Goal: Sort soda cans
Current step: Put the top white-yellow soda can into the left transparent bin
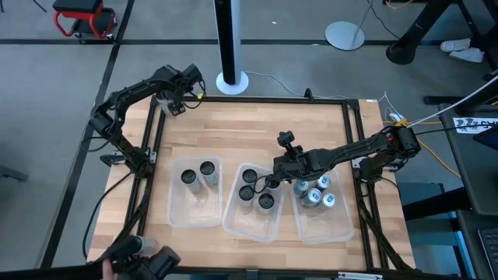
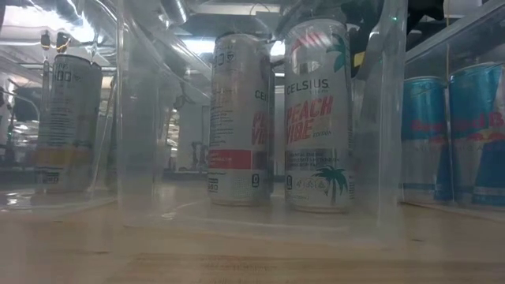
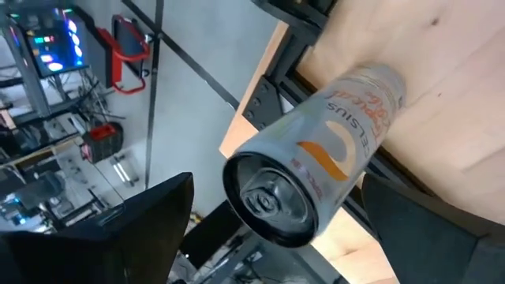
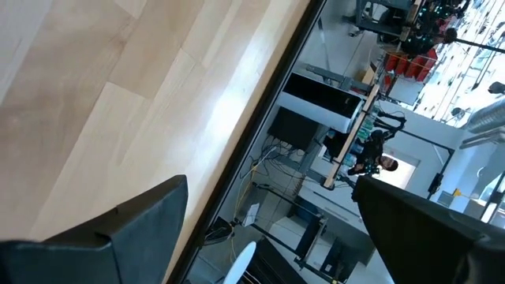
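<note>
- the can (image 3: pixel 316 170) at the far left corner of the table (image 1: pixel 257 132) is a rigid, thin-walled metal cylinder; it looks light, and its smooth printed side seems likely to slip or dent under a hard squeeze, so the mid-body looks like the best place to grip.
- it is pale silver with orange lettering and a dark top with a pull tab.
- the left gripper (image 1: pixel 176 101) is at that corner, its fingers spread wide on either side of the can; i cannot tell whether they touch it.
- the right gripper (image 1: pixel 282 167) is over bare table behind the bins, fingers wide and holding nothing.
- sorted cans stand upright in three clear bins: dark-topped ones in the left and middle bins, blue ones (image 1: pixel 315 193) in the right.
</note>
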Controlling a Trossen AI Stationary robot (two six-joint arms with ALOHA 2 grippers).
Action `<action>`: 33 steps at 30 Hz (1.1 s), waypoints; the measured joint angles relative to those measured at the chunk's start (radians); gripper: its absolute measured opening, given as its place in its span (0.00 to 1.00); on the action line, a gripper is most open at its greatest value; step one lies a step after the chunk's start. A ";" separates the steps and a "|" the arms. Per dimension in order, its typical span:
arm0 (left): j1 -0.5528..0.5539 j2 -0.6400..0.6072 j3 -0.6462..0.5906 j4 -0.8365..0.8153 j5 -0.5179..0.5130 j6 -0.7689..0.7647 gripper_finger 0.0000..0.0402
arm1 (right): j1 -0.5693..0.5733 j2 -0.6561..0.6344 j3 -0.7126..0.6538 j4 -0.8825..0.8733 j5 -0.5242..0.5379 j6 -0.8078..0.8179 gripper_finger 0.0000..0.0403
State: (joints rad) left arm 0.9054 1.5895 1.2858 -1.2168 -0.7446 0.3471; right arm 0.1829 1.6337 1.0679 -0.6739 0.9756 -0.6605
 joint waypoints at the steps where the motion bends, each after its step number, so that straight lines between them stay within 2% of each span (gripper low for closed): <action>1: 0.001 0.006 -0.002 0.001 -0.001 0.005 0.89 | 0.000 0.000 0.000 0.000 0.000 0.000 0.90; 14: 0.045 0.144 -0.002 -0.069 -0.093 0.033 0.89 | 0.000 0.000 0.000 0.000 0.001 0.000 0.90; 33: 0.020 0.148 -0.003 -0.113 -0.089 0.032 0.89 | 0.000 0.000 0.000 0.000 0.003 -0.003 0.90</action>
State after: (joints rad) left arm 0.9258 1.7378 1.2827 -1.3296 -0.8334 0.3788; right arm 0.1829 1.6341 1.0679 -0.6735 0.9783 -0.6636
